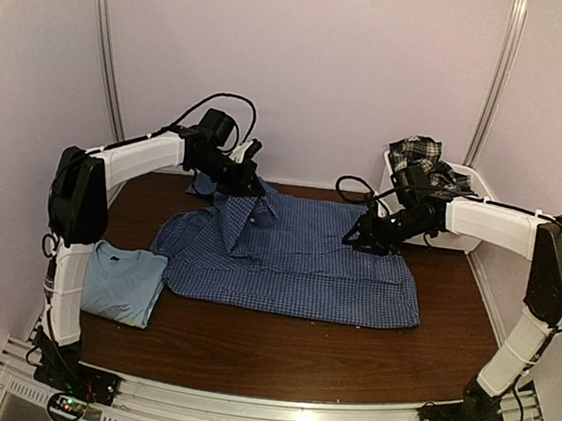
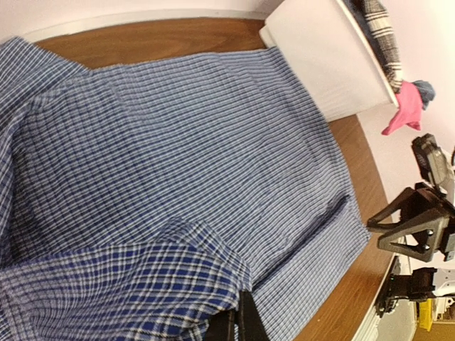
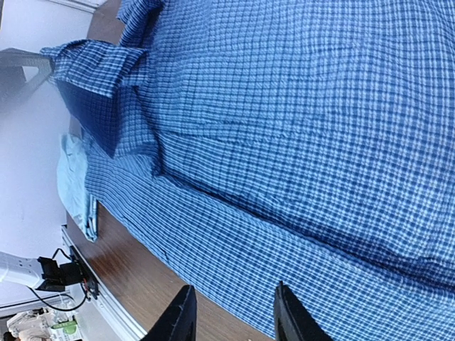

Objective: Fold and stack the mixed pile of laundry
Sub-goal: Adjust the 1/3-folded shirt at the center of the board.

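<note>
Now spread across the middle of the counter [image 1: 276,356], a blue check shirt [image 1: 296,257] lies flat, collar toward the far left. The left tool [image 1: 249,180], jaws closed, pinches a raised fold of cloth at the collar end. The right tool [image 1: 356,241] hangs over the shirt's right side, jaws apart with nothing between them. A folded light blue T-shirt [image 1: 125,282] sits at the near left, just beside the shirt. At the far right, a white basket [image 1: 476,176] holds a plaid piece [image 1: 416,150] and a pink piece [image 2: 405,108].
</note>
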